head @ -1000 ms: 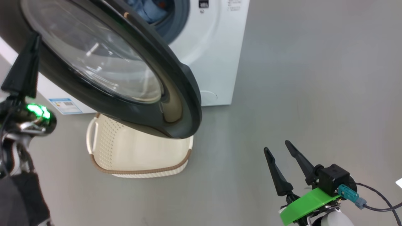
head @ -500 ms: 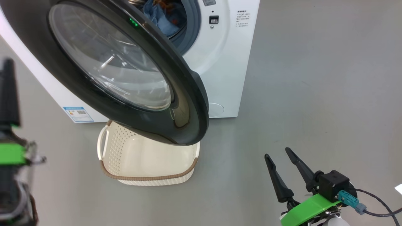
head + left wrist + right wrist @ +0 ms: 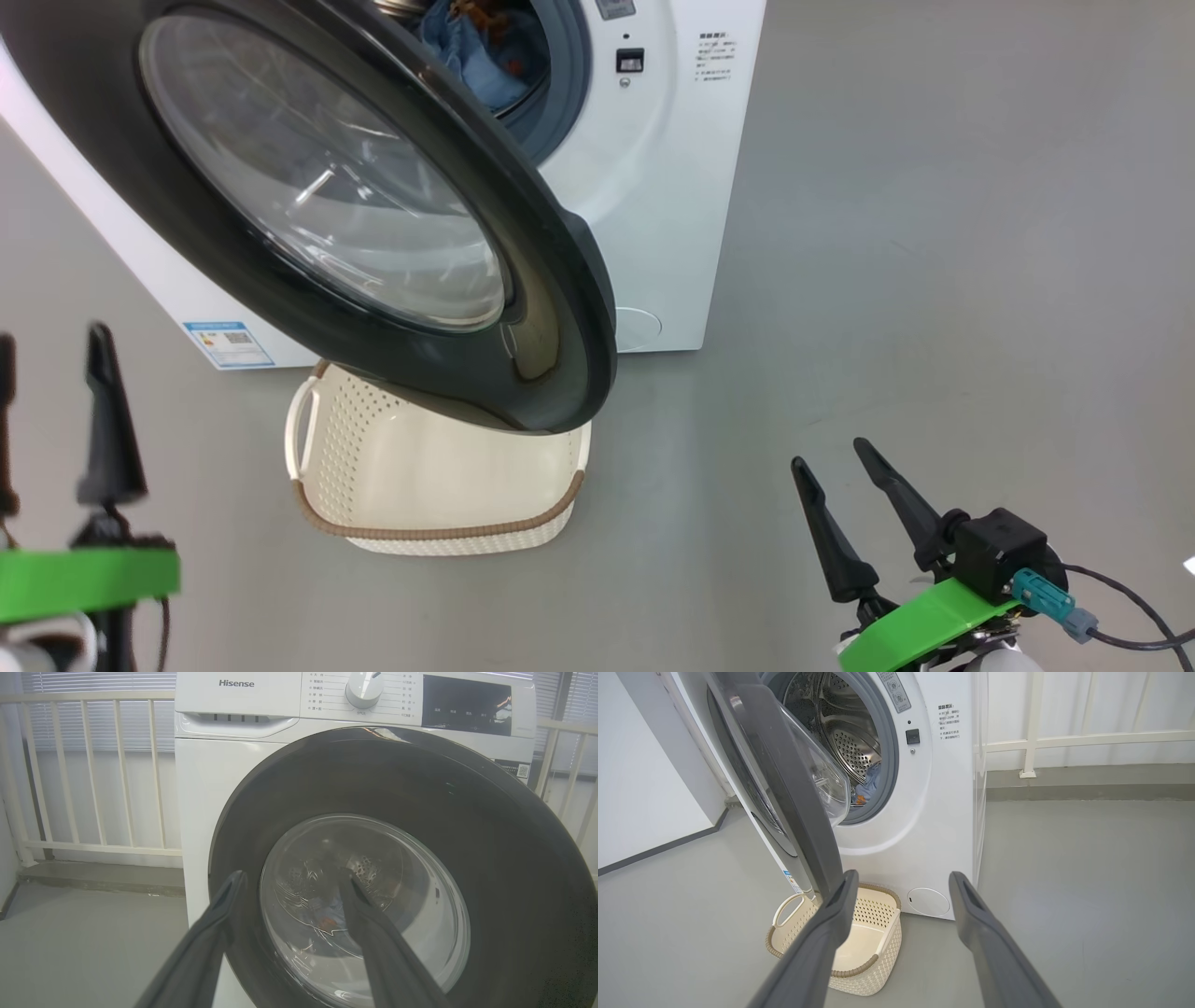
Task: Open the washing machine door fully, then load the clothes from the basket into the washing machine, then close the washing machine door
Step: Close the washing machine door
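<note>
Left claw (image 3: 51,341) hangs at the lower left, fingers spread wide and empty, facing the outer glass of the washing machine door (image 3: 551,280) without touching it. Right claw (image 3: 828,453), also spread and empty, hovers over the grey floor (image 3: 934,233), well to the right of the door's free edge. That door stands half swung out above the empty cream basket (image 3: 439,537). Blue clothes (image 3: 471,56) lie inside the washing machine (image 3: 653,187).
</note>
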`<state>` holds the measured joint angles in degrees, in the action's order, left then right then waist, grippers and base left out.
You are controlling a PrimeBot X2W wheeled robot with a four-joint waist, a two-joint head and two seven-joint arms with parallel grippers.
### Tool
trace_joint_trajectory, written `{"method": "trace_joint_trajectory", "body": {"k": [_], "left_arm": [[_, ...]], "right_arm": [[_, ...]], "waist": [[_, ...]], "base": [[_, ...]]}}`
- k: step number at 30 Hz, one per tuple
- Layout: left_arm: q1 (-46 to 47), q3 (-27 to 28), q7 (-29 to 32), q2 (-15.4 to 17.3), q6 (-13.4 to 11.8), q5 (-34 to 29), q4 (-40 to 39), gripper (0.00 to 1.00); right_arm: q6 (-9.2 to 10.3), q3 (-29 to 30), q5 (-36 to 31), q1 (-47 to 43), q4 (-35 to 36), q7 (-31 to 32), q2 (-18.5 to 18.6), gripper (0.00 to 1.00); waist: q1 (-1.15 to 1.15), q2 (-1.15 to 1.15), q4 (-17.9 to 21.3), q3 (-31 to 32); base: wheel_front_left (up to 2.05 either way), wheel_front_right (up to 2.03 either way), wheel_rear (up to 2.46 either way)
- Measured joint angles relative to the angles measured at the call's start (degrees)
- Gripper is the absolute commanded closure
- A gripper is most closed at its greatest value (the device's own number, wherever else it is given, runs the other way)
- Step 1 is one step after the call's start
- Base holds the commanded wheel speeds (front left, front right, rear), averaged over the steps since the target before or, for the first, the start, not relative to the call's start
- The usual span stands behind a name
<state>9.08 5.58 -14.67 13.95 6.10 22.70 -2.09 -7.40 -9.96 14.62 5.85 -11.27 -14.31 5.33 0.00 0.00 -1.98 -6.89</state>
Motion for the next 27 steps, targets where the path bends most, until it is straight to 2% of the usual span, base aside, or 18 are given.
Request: {"method": "trace_joint_trajectory", "body": {"k": [5,9,17,27], "left_arm": [[-4.3,1.2,0.0,-3.1,-0.3,-8.3,-2.6,0.0],[-7.1,2.0,0.0,-5.6,-0.3,-11.7,-2.7,0.0],[-11.1,2.9,0.0,-8.6,-0.4,-15.4,-0.4,0.0],[-14.2,3.0,0.0,-10.3,-1.7,-16.0,3.5,0.0]], "right_arm": [[0.0,0.6,-0.4,-0.1,1.1,0.0,-0.2,0.0],[0.0,1.5,-0.4,-0.6,1.9,0.0,-0.4,0.0],[0.0,2.3,-0.9,-1.4,2.7,0.0,-0.6,0.0],[0.0,2.9,-0.9,-2.6,3.3,0.0,-0.9,0.0]], "waist": [[0.0,0.0,0.4,-0.1],[0.0,0.0,0.9,0.0],[0.0,0.0,1.9,0.3],[0.0,0.0,2.7,0.7]], "base": [[0.0,0.0,0.0],[0.0,0.0,0.0],[0.0,0.0,0.0],[0.0,0.0,0.0]]}}
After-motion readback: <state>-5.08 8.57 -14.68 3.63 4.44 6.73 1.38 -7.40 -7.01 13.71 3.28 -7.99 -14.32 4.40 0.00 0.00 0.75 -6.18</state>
